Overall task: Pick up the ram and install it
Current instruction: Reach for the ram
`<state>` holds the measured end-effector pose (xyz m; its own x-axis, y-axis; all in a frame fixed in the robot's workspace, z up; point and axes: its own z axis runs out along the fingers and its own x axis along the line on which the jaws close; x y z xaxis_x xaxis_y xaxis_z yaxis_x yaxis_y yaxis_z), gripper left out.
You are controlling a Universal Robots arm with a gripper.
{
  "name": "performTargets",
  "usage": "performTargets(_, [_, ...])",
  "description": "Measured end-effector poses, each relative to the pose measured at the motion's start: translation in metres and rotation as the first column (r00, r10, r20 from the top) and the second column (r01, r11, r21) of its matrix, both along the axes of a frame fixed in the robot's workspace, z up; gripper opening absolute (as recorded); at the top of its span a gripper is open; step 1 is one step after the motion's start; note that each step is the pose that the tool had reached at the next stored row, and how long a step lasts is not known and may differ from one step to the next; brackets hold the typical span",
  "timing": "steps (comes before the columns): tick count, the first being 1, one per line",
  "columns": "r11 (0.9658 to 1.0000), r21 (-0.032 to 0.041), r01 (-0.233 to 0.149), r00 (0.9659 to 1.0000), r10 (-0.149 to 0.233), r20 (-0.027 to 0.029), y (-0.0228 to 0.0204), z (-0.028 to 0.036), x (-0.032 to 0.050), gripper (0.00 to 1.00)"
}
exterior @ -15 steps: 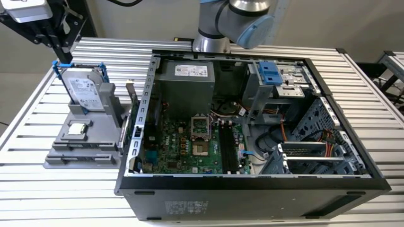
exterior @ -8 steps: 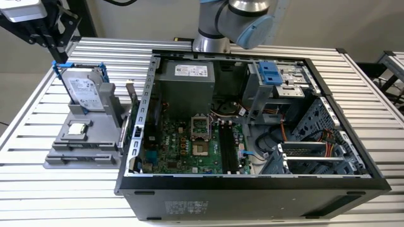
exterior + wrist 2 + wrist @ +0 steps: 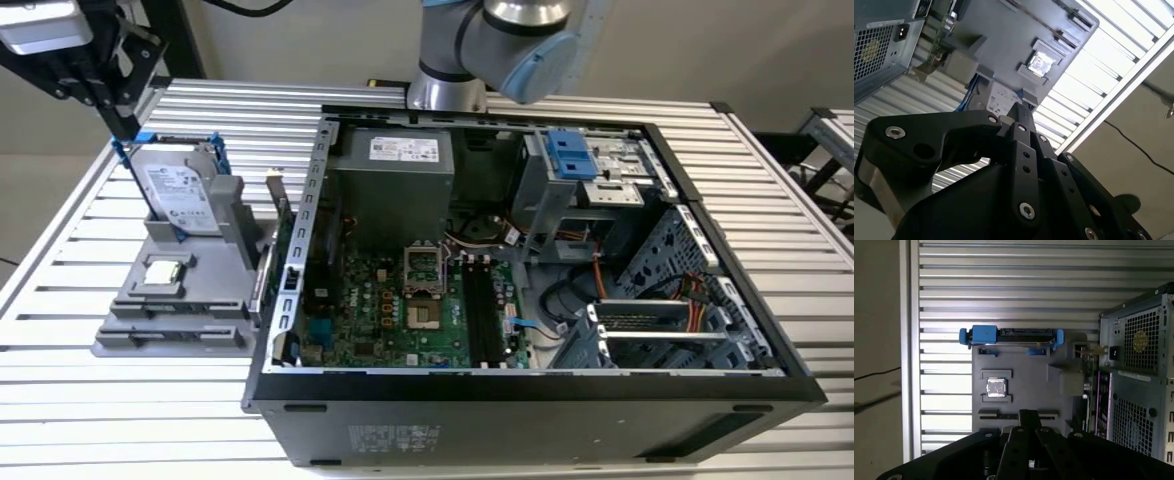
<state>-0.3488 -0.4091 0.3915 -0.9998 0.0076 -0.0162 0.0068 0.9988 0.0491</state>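
Tool (image 3: 128, 128), one: fingers drawn together, nothing held, at eleven o'clock in the exterior view, above one hard drive (image 3: 180, 190). Ram (image 3: 278, 195), one: upright on one grey holder (image 3: 174, 325), at nine o'clock of one open case (image 3: 534, 420). Processor chip (image 3: 163, 270), one, on the same holder.

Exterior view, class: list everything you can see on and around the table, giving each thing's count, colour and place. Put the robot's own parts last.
table: one, silver slats, under everything
case: one, black, open, on the table
motherboard: one, green, inside the case
power supply: one, grey, inside the case at its far end
cables: several, orange and black, inside the case towards the exterior view's right
holder: one, grey, on the table at the exterior view's left of the case
hard drive: one, silver with blue rails, upright in the holder
processor: one, silver, lying in the holder
arm: one, silver and light blue, beyond the case
gripper: one, black, above the hard drive
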Motion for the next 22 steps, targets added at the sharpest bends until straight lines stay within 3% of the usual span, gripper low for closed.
performTargets(5, [1.0000,0.0031,0.000,1.0000,0.000,-0.0001,-0.0172,-0.0009,-0.0021,0.00])
performTargets(10, [1.0000,0.0057,0.000,1.0000,0.000,-0.0001,-0.0306,-0.0017,-0.0061,0.00])
performTargets(14, [1.0000,0.0059,0.001,1.0000,-0.001,-0.0002,-0.0386,-0.0026,-0.0077,0.00])
performTargets(22, [0.9999,0.0059,0.010,0.9999,-0.010,-0.0018,-0.0497,-0.0048,-0.0095,0.00])
